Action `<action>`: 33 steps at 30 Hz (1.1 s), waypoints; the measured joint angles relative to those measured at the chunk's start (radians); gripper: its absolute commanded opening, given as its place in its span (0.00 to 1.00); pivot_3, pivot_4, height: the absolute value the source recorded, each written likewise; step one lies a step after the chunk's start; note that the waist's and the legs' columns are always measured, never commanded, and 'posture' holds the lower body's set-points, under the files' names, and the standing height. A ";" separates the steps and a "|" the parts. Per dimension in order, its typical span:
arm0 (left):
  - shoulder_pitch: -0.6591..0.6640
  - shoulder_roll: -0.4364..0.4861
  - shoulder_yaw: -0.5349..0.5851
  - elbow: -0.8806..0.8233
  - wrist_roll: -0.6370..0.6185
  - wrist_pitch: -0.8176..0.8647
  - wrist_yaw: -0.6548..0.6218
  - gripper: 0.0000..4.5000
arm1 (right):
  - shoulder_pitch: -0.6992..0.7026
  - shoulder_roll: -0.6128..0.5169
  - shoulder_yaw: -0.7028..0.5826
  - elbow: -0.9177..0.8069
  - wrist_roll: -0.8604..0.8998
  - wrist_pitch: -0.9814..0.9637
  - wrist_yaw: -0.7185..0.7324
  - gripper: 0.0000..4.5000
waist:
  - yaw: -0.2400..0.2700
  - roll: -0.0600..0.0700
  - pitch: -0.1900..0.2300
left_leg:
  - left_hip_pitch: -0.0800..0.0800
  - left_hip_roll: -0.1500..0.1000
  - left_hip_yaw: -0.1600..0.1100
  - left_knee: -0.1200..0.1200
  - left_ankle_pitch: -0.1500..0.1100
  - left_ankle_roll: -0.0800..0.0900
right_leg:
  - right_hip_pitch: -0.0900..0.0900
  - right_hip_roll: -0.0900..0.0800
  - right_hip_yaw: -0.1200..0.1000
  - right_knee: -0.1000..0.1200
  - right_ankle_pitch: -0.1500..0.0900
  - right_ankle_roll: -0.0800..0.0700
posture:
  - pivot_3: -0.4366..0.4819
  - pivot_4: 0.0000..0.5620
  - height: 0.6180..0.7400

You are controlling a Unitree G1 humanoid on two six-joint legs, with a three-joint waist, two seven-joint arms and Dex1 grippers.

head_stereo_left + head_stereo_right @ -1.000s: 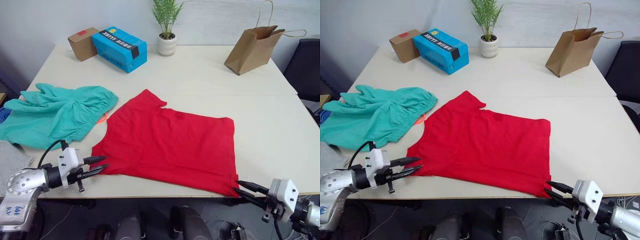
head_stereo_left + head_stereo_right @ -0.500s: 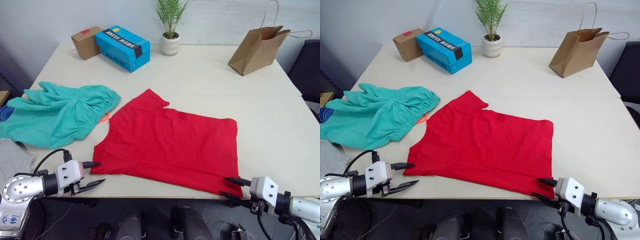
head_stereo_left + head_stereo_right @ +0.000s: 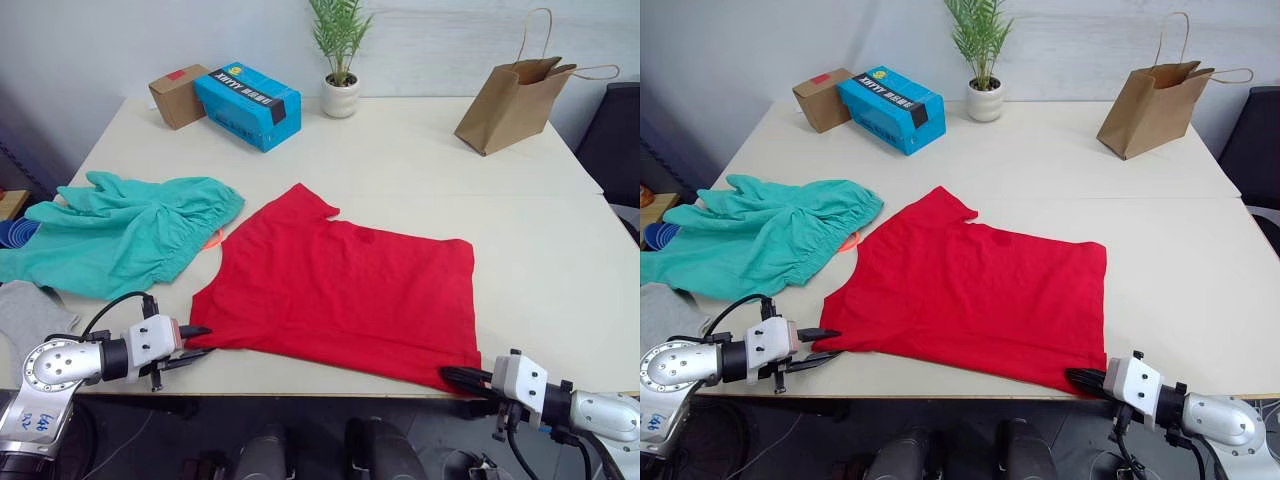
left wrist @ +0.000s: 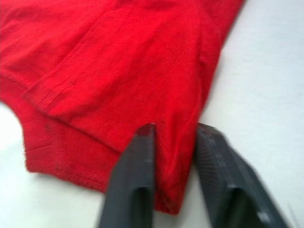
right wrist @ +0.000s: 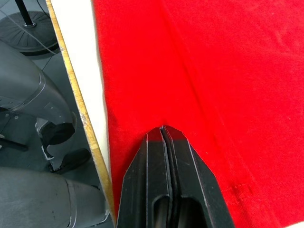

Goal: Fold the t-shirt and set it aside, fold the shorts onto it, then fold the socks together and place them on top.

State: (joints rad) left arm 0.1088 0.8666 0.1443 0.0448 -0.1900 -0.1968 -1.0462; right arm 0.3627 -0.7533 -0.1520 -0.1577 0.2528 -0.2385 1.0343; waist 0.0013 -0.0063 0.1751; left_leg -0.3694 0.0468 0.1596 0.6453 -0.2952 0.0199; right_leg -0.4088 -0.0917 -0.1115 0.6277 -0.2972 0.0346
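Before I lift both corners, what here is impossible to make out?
- Socks: cut off by the left edge of the eye views; count unclear.
- Right end effector: shut at the t-shirt hem; whether cloth is pinched is hidden by its fingers.
- Left end effector: cloth edge between its fingers, contact blurred.

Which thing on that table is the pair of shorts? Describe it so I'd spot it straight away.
Start at the big cream table and find the bright red t-shirt spread flat in the middle. Beside its neck end, toward the robot's left, lies the rumpled teal-green fabric shorts. They are the only green garment, with a gathered waistband facing the t-shirt.
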 measured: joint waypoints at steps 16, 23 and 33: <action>0.206 0.040 0.033 -0.212 -0.104 0.104 -0.079 0.00 | -0.028 -0.064 -0.053 0.132 0.087 -0.027 0.129 0.00 | -0.002 -0.001 0.000 | -0.001 0.000 0.001 0.000 -0.007 0.001 | -0.001 0.000 0.000 -0.001 -0.002 0.002 | 0.48 0.27 1.00; 0.298 0.039 0.074 -0.271 -0.105 0.112 -0.074 0.00 | 0.029 -0.079 -0.097 0.141 0.126 -0.037 0.174 0.00 | -0.002 -0.002 0.000 | -0.002 0.000 0.001 0.000 -0.007 0.001 | -0.002 0.000 0.000 -0.002 -0.003 0.002 | 0.48 0.27 1.00; 0.287 0.018 0.109 -0.269 -0.101 0.133 -0.054 0.00 | 0.027 -0.103 -0.164 0.053 0.171 0.070 0.157 0.00 | -0.003 -0.002 0.002 | -0.002 0.000 0.001 0.000 -0.007 0.001 | -0.002 0.000 0.001 -0.002 -0.004 -0.001 | 0.48 0.27 1.00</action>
State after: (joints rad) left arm 0.3959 0.8841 0.2531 -0.2240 -0.2906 -0.0643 -1.1003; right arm 0.3893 -0.8559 -0.3157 -0.1048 0.4234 -0.1686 1.1911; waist -0.0015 -0.0087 0.1773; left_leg -0.3715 0.0470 0.1605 0.6452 -0.3024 0.0212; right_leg -0.4111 -0.0916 -0.1107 0.6262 -0.3015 0.0336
